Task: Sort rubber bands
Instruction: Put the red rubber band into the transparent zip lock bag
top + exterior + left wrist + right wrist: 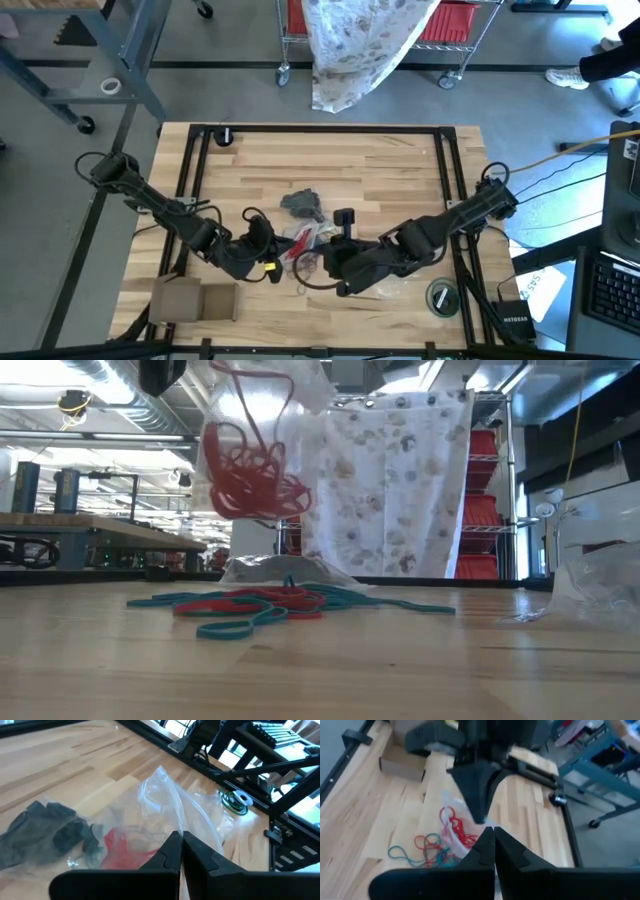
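Note:
A clear plastic bag with red rubber bands inside hangs above the table between both grippers. My left gripper is shut on it, my right gripper is shut and empty, and they face each other near the table's middle. Loose teal and red rubber bands lie on the wood under the bag, also seen in the right wrist view. A second clear bag with dark grey bands lies toward the far side. My left gripper pinches the clear film of the bag at its upper part between its two shut fingers, coming from the table's left. The bag is lifted off the table. My right gripper holds nothing between its shut fingertips and comes from the table's right, opposite the left gripper. The red bands hang inside the bag below the hold.
A flat cardboard box sits near the near left corner. A roll of green tape lies near the right rail, with more clear plastic on that side. A small black object stands behind the grippers. A black frame borders the table.

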